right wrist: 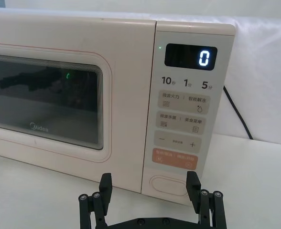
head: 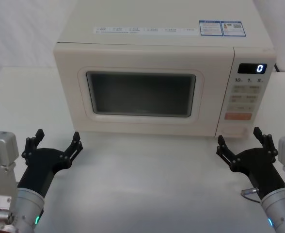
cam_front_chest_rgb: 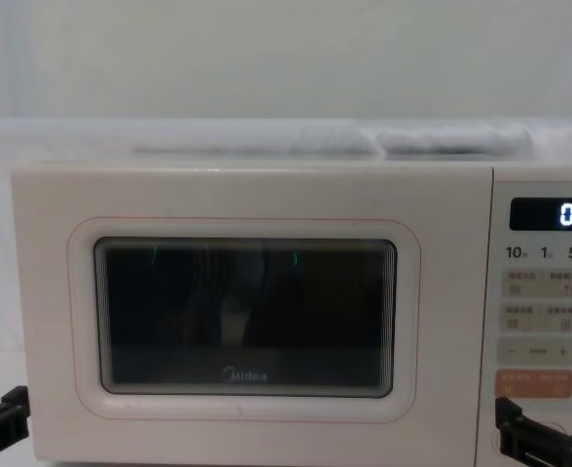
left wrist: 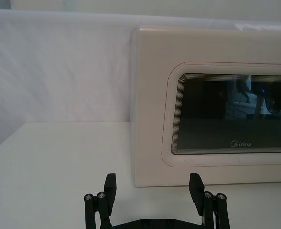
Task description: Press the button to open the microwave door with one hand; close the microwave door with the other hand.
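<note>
A cream microwave stands at the back of the white table, its door (head: 142, 92) (left wrist: 212, 105) (right wrist: 64, 95) (cam_front_chest_rgb: 247, 321) closed flat, with a dark window and a grey Midea logo. The plain oval button (right wrist: 168, 185) (head: 236, 130) sits at the bottom of the control panel (head: 246, 94) (right wrist: 186, 109) (cam_front_chest_rgb: 544, 311), under the orange keys. My right gripper (head: 238, 141) (right wrist: 150, 183) is open, hovering just in front of the button and apart from it. My left gripper (head: 56, 141) (left wrist: 152, 188) is open near the door's lower left corner, touching nothing.
The display (right wrist: 190, 57) reads 0. A black power cable (right wrist: 236, 112) runs down behind the microwave's right side. White table surface (head: 147, 179) stretches between the two arms. A white wall lies behind.
</note>
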